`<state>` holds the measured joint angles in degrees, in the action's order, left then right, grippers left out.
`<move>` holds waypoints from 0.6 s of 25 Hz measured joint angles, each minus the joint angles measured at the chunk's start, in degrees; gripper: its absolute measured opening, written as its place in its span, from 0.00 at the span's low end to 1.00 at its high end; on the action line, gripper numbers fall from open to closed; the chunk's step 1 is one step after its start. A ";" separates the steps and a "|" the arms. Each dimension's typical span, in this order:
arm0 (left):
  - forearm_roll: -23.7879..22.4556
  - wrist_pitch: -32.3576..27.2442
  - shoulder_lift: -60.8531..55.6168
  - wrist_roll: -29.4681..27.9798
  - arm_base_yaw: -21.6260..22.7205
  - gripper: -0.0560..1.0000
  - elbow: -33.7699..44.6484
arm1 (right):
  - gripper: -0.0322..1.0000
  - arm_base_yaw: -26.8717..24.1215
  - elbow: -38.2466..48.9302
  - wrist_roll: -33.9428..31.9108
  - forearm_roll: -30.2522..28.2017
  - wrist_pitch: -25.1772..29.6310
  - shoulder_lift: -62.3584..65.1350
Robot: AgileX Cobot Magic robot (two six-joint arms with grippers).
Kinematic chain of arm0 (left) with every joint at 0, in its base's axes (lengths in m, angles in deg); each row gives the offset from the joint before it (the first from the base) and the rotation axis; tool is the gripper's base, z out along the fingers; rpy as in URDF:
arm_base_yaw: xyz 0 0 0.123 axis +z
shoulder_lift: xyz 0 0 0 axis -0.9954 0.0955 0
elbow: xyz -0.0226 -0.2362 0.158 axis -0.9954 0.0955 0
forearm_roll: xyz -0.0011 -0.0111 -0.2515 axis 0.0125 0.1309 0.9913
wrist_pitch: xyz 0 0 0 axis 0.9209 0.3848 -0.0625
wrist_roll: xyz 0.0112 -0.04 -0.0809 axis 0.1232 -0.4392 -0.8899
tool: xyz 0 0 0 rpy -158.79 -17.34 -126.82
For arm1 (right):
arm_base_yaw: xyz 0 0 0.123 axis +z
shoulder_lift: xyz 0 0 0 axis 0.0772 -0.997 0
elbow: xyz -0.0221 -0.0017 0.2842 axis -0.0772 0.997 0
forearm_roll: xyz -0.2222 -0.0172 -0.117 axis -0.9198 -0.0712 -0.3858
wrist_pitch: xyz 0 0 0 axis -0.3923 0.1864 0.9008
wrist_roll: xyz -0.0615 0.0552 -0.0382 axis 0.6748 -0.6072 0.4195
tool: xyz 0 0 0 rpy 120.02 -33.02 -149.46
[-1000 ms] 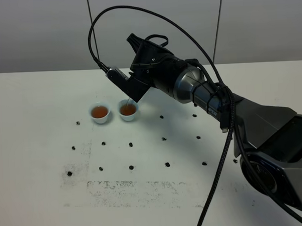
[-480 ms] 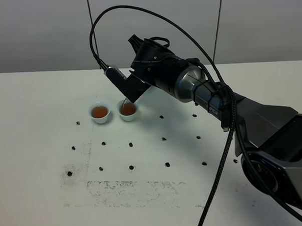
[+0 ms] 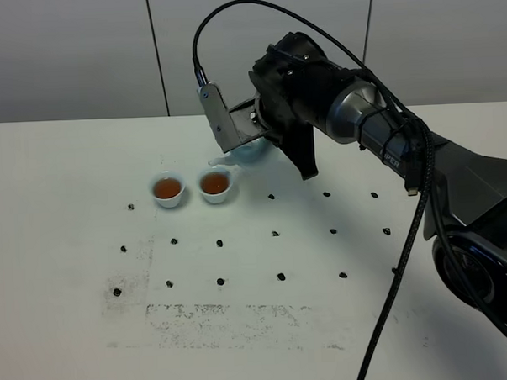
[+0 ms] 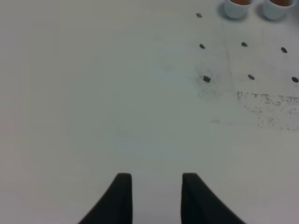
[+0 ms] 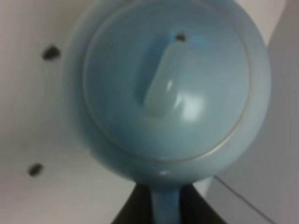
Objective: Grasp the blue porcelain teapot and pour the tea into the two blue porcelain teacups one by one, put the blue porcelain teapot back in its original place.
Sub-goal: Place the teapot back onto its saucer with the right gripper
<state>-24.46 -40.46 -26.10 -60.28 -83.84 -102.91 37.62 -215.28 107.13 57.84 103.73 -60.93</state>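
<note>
The pale blue porcelain teapot (image 3: 250,150) hangs from my right gripper (image 3: 264,132) just above the table, behind and to the right of the cups, its spout (image 3: 218,160) pointing left. In the right wrist view the teapot (image 5: 163,88) fills the frame with its knobbed lid up, and my right gripper (image 5: 164,207) is shut on its handle. The two blue teacups (image 3: 168,190) (image 3: 215,185) stand side by side, both holding brown tea. My left gripper (image 4: 156,186) is open and empty over bare table, with the cups (image 4: 235,6) (image 4: 275,6) far off.
A grid of small black dots (image 3: 275,234) marks the white table (image 3: 62,249), with grey scuffs (image 3: 217,314) toward the front. The right arm's black cable (image 3: 400,259) loops above and in front of the arm. A grey wall stands behind the table.
My right wrist has rolled back and moved right. The teapot has come partway up from its pouring tilt over the right cup, and the stream has stopped.
</note>
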 joint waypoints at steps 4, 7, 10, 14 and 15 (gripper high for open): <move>0.00 0.00 0.00 0.00 0.00 0.32 0.00 | 0.06 -0.24 0.00 -11.26 4.68 2.41 2.90; 0.00 0.00 0.00 0.00 0.00 0.32 0.00 | 0.06 -0.13 0.13 -22.67 7.78 4.03 5.82; 0.00 0.00 0.00 0.00 0.00 0.32 0.00 | 0.06 -0.13 5.60 -30.60 12.26 3.64 9.98; 0.00 0.00 0.00 0.00 0.00 0.32 0.00 | 0.06 -0.13 22.93 -39.38 19.68 -3.84 18.30; 0.00 0.00 0.00 0.00 0.00 0.32 0.00 | 0.06 -0.02 27.21 -42.24 21.55 -6.59 20.09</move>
<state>-24.46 -40.46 -26.10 -60.28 -83.84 -102.91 37.60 -188.07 64.88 79.39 97.14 -40.84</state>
